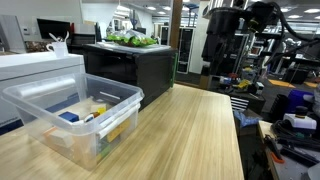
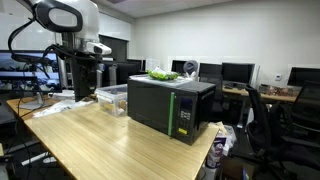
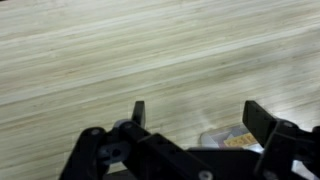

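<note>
Office desks and monitors surround a long wooden table (image 1: 190,130); over its bare planks the gripper (image 3: 196,115) hangs with jaws spread wide and nothing between them, close to the clear plastic bin (image 1: 50,130) of small items beside the black microwave (image 2: 170,108)

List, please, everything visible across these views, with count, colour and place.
light wooden table: one, pale wood, under everything
clear plastic bin: one, transparent, on the table; blue, yellow and white items inside
black box-shaped appliance: one, black with a green strip, on the table
green leafy items: count unclear, green, atop the appliance
white box-shaped unit: one, white, beside the bin
dark monitors: several, black, desks at the back
white robot arm: one, white, beside the table
black gripper: one, black, jaws open, above bare table near the bin
</note>
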Controlling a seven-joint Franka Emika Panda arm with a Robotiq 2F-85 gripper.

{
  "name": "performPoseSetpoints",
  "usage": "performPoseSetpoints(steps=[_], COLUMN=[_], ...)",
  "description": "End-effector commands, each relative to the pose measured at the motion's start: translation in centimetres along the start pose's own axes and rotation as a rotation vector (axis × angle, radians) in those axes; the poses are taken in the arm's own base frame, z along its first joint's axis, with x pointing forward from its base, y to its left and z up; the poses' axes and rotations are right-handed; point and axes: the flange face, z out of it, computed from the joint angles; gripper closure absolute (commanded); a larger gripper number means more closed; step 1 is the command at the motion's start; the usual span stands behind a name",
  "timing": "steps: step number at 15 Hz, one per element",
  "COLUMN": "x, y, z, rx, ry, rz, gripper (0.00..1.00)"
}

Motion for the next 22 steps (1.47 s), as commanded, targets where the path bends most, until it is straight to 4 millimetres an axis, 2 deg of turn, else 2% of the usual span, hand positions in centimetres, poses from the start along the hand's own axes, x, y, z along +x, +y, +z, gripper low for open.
performPoseSetpoints(steps=[1,4,8,9,10,12,22], x=[0.1,0.4,0.4,0.3,0.1,0.1,0.1], y=[0.4,1.9,2.8,2.6,0.6,1.0,0.6], z=[-0.2,-0.3,-0.3,-0.3,-0.2,-0.2,-0.2], rx=[-0.014,-0.019,-0.022,-0.018,-0.003,-0.003,-0.006], ry=[0.02,0.024,0.026,0.028,0.004,0.007,0.005], rz=[0.032,0.08,0.101,0.094,0.025,0.039,0.028], gripper=[0.0,0.0,0.0,0.0,0.0,0.0,0.0])
